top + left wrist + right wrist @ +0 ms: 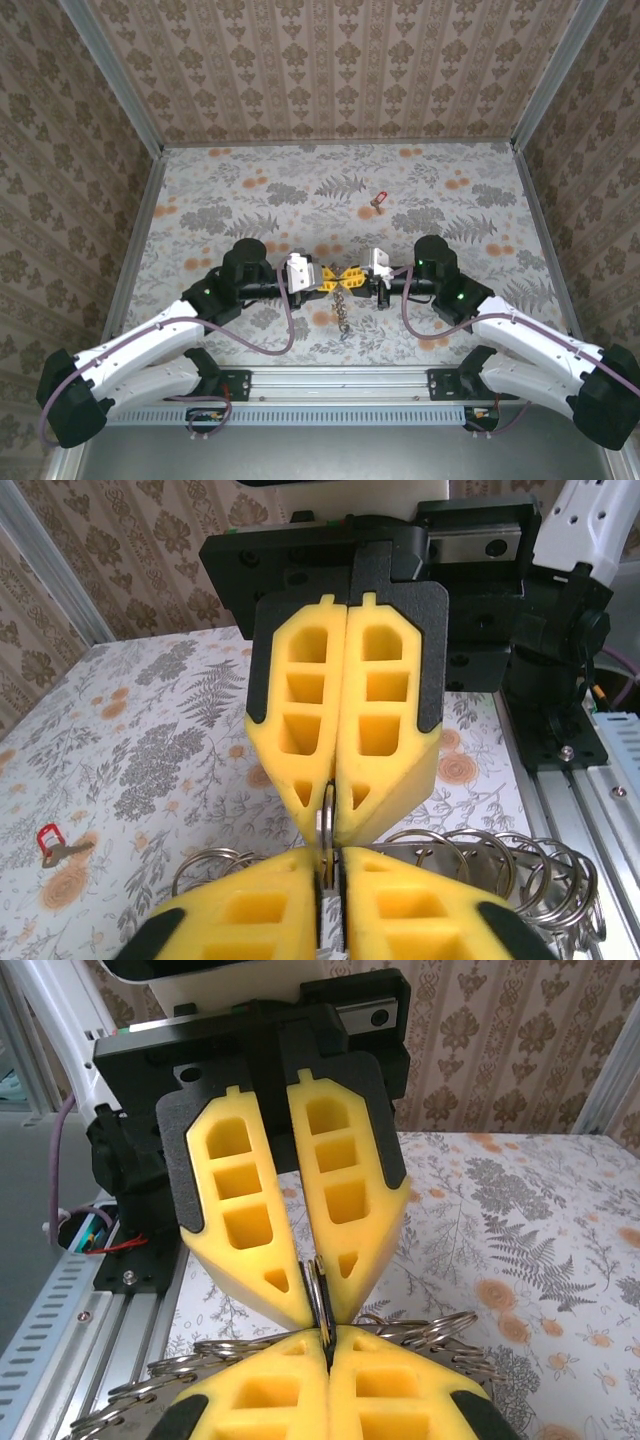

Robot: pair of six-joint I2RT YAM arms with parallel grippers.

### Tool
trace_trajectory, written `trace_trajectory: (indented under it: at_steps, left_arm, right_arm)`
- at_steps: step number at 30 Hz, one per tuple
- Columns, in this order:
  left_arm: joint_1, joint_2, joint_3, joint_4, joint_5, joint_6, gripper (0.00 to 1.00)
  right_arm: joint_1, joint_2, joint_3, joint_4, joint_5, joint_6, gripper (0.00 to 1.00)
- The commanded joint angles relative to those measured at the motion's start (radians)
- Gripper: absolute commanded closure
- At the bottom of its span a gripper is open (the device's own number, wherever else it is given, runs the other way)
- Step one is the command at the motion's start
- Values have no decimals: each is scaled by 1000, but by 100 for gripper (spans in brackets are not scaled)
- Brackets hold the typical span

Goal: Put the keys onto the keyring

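Here both tools are clenched tip to tip on the keyring: our left gripper and right gripper each pinch a loop, the rest trailing toward the bases. The red key lies on the table, well beyond them and slightly rightward, so the right gripper is nearer; its shank seems to slant back toward us.

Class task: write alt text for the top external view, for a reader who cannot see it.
From above, the left gripper and right gripper meet tip to tip over the middle of a floral table, both pinching a silvery keyring whose linked loops trail toward the arm bases. A red key lies alone farther back on the table.
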Motion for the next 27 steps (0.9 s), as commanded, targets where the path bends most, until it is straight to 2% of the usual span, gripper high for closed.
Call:
trace_trajectory:
  at_steps: [1,5,8,18,19,21,22,27]
  left_arm:
    - [-9,4,47,8,24,13,94]
    - [-10,4,55,-9,11,24,100]
    - [-8,3,48,-9,-13,26,100]
    - [-6,-26,36,-67,-42,54,100]
    - [-4,-31,36,-82,-51,58,100]
    - [1,-51,40,-118,-69,67,100]
    - [5,-63,40,-135,-78,69,100]
    - [31,-119,37,-208,-95,70,100]
  right_arm:
    - [4,7,0,44,-36,-23,100]
    - [4,8,-5,26,-16,-40,99]
    - [3,4,-18,21,14,-52,81]
    - [-6,-35,-28,22,57,-39,72]
    - [-11,-43,-31,39,79,-19,64]
    - [-24,-60,-37,86,168,33,43]
    - [-30,-68,-36,102,241,64,37]
    - [-84,-45,17,77,701,245,44]
